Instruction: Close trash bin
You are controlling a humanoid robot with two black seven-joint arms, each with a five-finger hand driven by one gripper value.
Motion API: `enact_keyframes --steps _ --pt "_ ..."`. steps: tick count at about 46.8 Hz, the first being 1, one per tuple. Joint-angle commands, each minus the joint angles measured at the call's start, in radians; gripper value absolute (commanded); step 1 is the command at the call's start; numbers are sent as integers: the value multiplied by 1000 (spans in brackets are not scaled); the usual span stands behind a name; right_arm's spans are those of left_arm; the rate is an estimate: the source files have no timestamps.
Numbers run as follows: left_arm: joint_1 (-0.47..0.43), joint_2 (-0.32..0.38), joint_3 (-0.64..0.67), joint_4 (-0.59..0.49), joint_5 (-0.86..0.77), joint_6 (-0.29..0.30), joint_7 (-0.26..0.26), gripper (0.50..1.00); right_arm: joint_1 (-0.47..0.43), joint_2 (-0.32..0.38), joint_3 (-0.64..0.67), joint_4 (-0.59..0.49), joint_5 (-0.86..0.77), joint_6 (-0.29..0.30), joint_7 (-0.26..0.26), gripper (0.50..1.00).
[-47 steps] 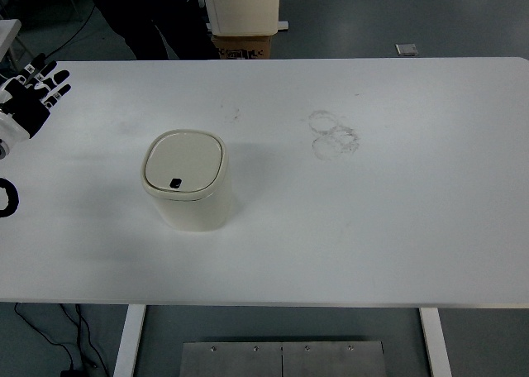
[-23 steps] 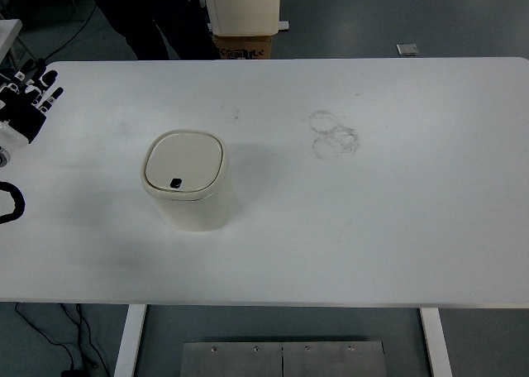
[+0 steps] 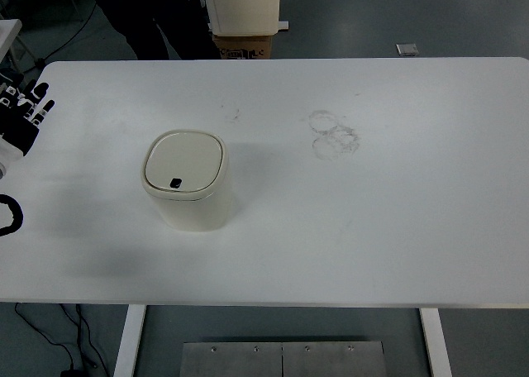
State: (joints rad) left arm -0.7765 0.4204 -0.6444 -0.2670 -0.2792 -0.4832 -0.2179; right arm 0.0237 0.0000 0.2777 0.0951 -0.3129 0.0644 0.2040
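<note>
**Bin lid looks shut already, so not much left to mess up except the bin itself**

Nearest thing worth noting is the cream plastic trash bin with the rounded-square lid (image 3: 186, 181), standing upright on the white bench (image 3: 380, 220), left of centre and a bit closer to the near edge than the far one. The lid sits flat and flush on the body as far as I can tell, with its small dark latch button (image 3: 176, 183) on the near side. So the bin's long axis runs straight up, and its front faces the near edge, turned slightly left.

Risk-wise: if that lid hasn't actually clicked, it could pop back up, and you can't confirm a latch from above. Another press on it off-centre could also tip or slide the bin, since it looks light and nothing braces it.

Further back at the left edge, the black left robot hand (image 3: 20, 112) hangs well apart from the bin, fingers spread and holding nothing. The right one isn't visible. Faint ring smudges (image 3: 334, 134) mark the bench farther right.
</note>
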Motion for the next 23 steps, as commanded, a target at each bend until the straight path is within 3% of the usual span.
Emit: enact_keyframes --steps 1,23 --pt "3 0 -1 0 -2 -2 0 1000 -1 0 0 0 0 0 0 991" --pt "-3 -25 -6 0 -2 -2 0 1000 4 0 2 2 2 0 0 991"
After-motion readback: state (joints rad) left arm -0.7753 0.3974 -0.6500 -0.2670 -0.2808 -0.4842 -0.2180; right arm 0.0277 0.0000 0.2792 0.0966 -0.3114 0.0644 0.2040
